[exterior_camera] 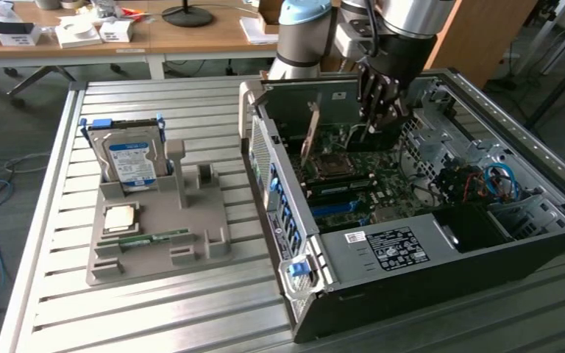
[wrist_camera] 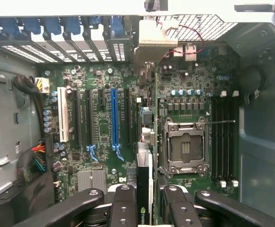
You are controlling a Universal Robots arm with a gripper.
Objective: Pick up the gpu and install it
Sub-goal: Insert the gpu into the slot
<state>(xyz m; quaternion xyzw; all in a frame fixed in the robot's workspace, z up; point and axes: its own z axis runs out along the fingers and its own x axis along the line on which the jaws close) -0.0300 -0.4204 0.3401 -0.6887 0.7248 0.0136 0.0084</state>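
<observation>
Installing gpu (wrist_camera: 144, 182) | clamping it edge-on in jaws, 2 o'clock in exterior view | likely needing: holding card upright, squaring edge to slot (wrist_camera: 114, 118)

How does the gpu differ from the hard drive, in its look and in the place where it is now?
The gpu is a thin green card; the hard drive is a boxy silver unit with a blue-white label. The gpu is held by the gripper over the motherboard inside the open computer case; the hard drive sits in a grey holder on the table, outside the case. Both stand on edge.
</observation>
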